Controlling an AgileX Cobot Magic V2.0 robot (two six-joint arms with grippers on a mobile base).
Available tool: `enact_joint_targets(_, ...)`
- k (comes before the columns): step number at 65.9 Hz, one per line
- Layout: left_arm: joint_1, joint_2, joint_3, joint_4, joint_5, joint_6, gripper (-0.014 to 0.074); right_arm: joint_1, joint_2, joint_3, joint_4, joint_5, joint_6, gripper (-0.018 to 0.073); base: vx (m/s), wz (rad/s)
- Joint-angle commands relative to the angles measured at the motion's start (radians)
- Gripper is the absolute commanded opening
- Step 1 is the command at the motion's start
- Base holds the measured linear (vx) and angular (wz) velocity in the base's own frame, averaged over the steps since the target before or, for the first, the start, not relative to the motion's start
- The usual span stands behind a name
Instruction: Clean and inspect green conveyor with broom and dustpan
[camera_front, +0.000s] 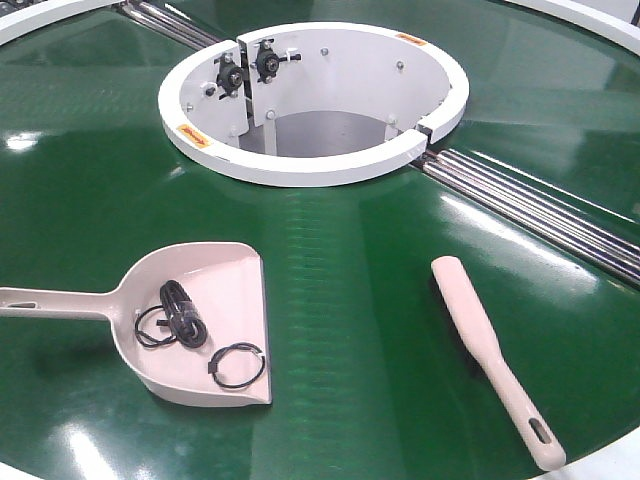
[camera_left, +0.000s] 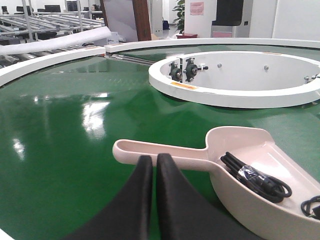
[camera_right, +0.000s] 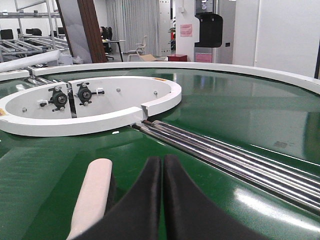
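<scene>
The green conveyor (camera_front: 340, 260) fills the front view. The dustpan (camera_front: 200, 320) lies at front left, handle pointing left, with black cable coils (camera_front: 180, 318) inside. The broom (camera_front: 490, 350) lies at front right, slotted handle end nearest. In the left wrist view my left gripper (camera_left: 152, 159) is shut and empty, just short of the dustpan (camera_left: 240, 175) handle. In the right wrist view my right gripper (camera_right: 163, 160) is shut and empty, just right of the broom (camera_right: 92, 197). Neither gripper shows in the front view.
The white ring (camera_front: 310, 160) around the central opening sits at the back centre, with bearing mounts (camera_front: 245, 68) inside. Silver metal rollers (camera_front: 540, 210) run from the ring to the right edge. The conveyor's white outer rim (camera_left: 30, 67) curves at the far side.
</scene>
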Motion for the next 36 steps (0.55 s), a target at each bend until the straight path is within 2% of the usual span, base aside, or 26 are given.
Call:
enact_joint_targets(1, 0.001, -0.013, 0.01, -0.005, -0.07, -0.008, -0.0006, -0.002, -0.014, 0.003, -0.004, -0.08, 0.0, -0.0009, 0.0, 0.0)
enact_joint_targets(36, 0.001, -0.013, 0.01, -0.005, -0.07, -0.008, -0.0006, -0.002, -0.014, 0.003, -0.004, -0.079, 0.0, -0.0009, 0.0, 0.0)
